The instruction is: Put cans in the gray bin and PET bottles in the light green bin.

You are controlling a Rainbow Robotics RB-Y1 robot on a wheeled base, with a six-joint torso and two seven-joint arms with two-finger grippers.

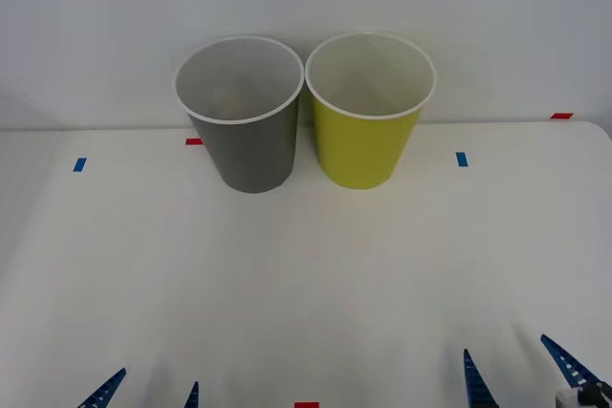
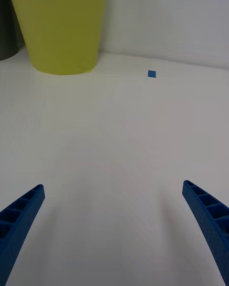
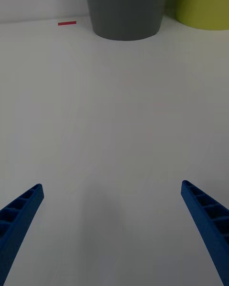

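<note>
Fingers spread wide on both sides, blue ribbed tips apart with nothing between them. Left gripper (image 1: 148,391) sits low at about seven o'clock on the white table (image 1: 306,284), right gripper (image 1: 521,375) low at about five o'clock, both just above bare tabletop. Up at twelve o'clock stand the two bins, side by side, rims all but touching: the large dark gray tapered bin with the white rim (image 1: 247,131) toward eleven, the large yellow-green tapered bin with the white rim (image 1: 368,131) toward one. Both upright. Inside the gray bin there's a faint brownish patch near the bottom, possibly the can, but it's too dim to call. Small blue tape marks (image 1: 462,159) and red ones (image 1: 306,405) dot the table.
</note>
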